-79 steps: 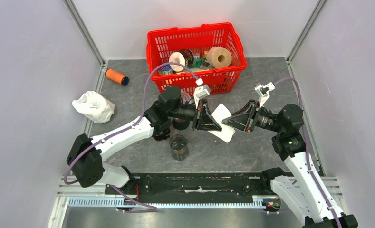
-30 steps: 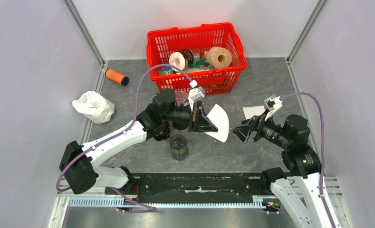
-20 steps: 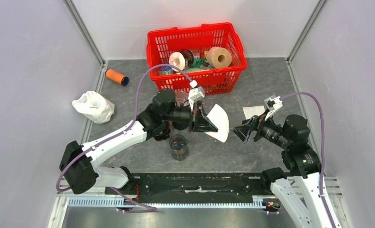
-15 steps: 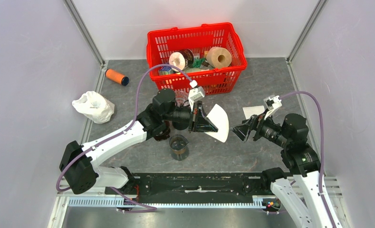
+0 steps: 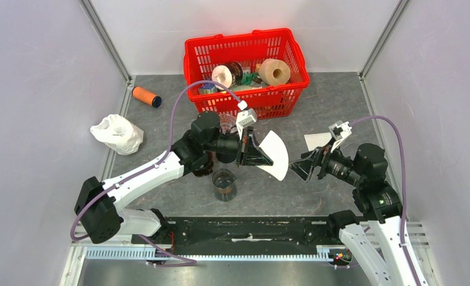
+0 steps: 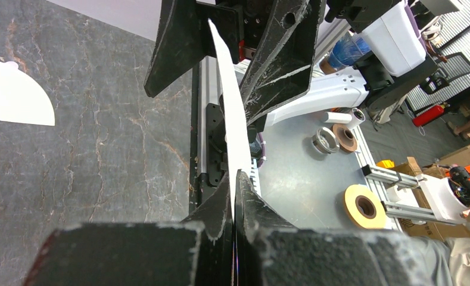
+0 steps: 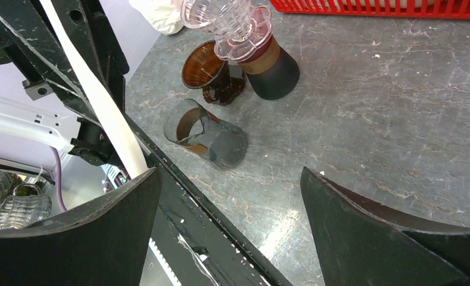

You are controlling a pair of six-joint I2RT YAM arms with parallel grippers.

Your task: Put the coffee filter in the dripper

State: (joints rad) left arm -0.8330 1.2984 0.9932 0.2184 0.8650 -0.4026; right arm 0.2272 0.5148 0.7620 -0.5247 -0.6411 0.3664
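Grey marbled tabletop (image 5: 339,101) lies under the coffee filter (image 5: 277,152), pinched aloft by the left gripper (image 5: 267,159), fingers closed on it; the right gripper (image 5: 296,168) gapes beside it; a mistimed handover could drop or crease the paper, short of the dripper (image 7: 226,18).

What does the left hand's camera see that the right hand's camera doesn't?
Only the left wrist view shows a second filter lying flat on the table and a yellow tape roll beyond the table's edge. Only the right wrist view shows the clear dripper on its dark server, a brown dripper, a glass cup and the red basket. Both show the coffee filter pinched edge-on in the shut left gripper, and the grey table.
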